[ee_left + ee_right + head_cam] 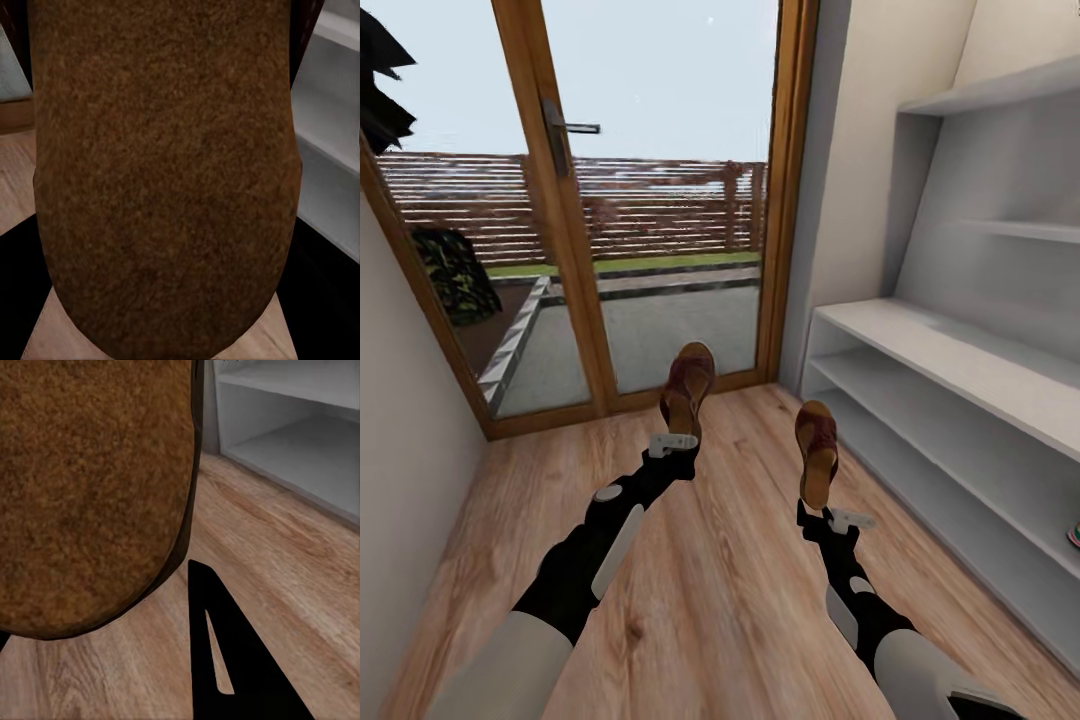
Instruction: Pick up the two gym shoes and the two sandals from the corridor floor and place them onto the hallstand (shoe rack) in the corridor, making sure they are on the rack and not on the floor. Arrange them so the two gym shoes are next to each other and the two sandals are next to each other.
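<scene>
Two arms reaching out over the corridor floor (pixel 720 600), each with one brown sandal held up in the air.

Left gripper (pixel 674 441) closed on the heel end of the left sandal (pixel 687 388). Sandal lifted off the wood, toe pointing far away toward the glass door (pixel 660 200), tan inside and dark red-brown strap facing up. Seen from the left wrist as a big brown fuzzy shape (pixel 165 172) right up close, with a bit of wood floor (pixel 15 172) and pale shelf (pixel 330 142) peeking past its edges.

Right gripper (pixel 838 519) closed on the heel end of the right sandal (pixel 817 450). Also off the floor, toe pointing far, a little to the right of the other one and nearer. Well apart from the left sandal, not touching. From the right wrist, brown sole (pixel 90 487) close up, one dark finger (pixel 225 660) below it, wood planks (pixel 277 562) under both.

Hallstand (pixel 960 390) standing along the right wall, pale grey-white, two low shelves with higher stepped shelves above. Both sandals near it but not on it. At the near right edge of a low shelf, a tiny bit of something green and red (pixel 1074 533), too cut off to tell what.

Wooden door frame and fence outside at the far end.
</scene>
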Tool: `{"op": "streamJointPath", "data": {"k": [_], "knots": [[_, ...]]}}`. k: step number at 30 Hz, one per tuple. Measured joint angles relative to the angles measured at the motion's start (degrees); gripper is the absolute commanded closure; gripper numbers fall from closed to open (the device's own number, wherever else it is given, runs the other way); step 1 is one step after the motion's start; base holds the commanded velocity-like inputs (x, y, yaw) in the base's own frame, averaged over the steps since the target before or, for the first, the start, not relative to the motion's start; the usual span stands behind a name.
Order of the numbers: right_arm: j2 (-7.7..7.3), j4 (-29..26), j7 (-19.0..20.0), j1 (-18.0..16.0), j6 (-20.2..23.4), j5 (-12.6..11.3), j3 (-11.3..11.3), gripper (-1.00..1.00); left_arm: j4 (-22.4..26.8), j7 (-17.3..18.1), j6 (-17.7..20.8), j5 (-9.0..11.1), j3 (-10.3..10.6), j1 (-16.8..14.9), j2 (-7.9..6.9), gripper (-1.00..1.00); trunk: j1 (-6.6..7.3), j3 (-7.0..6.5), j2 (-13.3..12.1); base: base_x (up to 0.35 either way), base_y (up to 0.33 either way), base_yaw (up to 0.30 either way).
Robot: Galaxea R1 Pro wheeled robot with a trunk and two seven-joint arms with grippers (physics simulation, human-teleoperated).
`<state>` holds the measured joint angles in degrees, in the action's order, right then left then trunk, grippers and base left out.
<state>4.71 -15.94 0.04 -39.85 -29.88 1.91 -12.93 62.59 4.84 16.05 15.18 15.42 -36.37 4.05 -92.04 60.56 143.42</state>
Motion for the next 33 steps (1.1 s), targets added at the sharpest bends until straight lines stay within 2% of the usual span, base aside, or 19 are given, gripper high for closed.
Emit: {"op": "streamJointPath", "data": {"k": [25,33], "knots": [[0.00,-0.1,0.0,0.0,0.0,-0.2,-0.1,1.00,0.0,0.0,0.0,0.0,0.0,0.0,0.00,1.00,0.00,0.00,0.0,0.287,0.238,-0.251],[0.00,-0.2,0.0,0.0,0.0,-0.2,-0.1,1.00,0.0,0.0,-0.1,0.0,0.1,0.0,0.00,1.00,-0.03,0.00,0.0,0.072,0.060,-0.255]]}}
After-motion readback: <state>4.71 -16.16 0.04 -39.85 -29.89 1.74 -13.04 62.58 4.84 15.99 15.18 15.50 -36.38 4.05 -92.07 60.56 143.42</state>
